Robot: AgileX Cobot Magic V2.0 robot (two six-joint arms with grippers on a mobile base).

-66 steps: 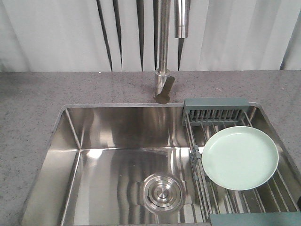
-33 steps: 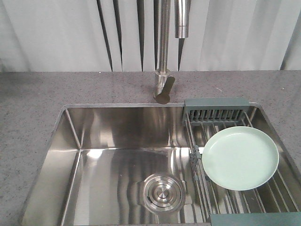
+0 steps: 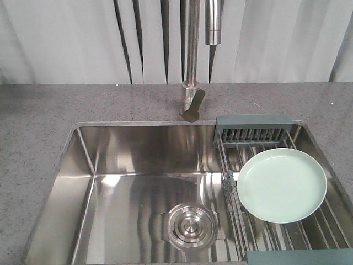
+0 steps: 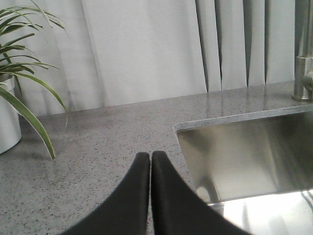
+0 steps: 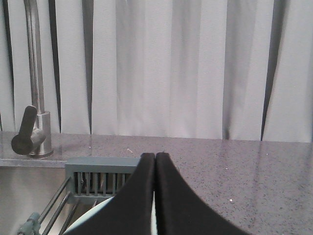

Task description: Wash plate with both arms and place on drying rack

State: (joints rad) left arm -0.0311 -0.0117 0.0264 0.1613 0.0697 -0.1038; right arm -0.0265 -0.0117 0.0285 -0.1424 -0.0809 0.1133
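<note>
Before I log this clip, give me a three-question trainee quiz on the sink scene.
1. True or false: the plate lies on the drying rack.
2. Where does the drain sit? A) in the sink floor left of the rack B) under the plate C) on the counter
3. Fill in: the left tool and right tool both have their fingers ____.

Key: 1 true; 2 A; 3 shut, holding nothing.
</note>
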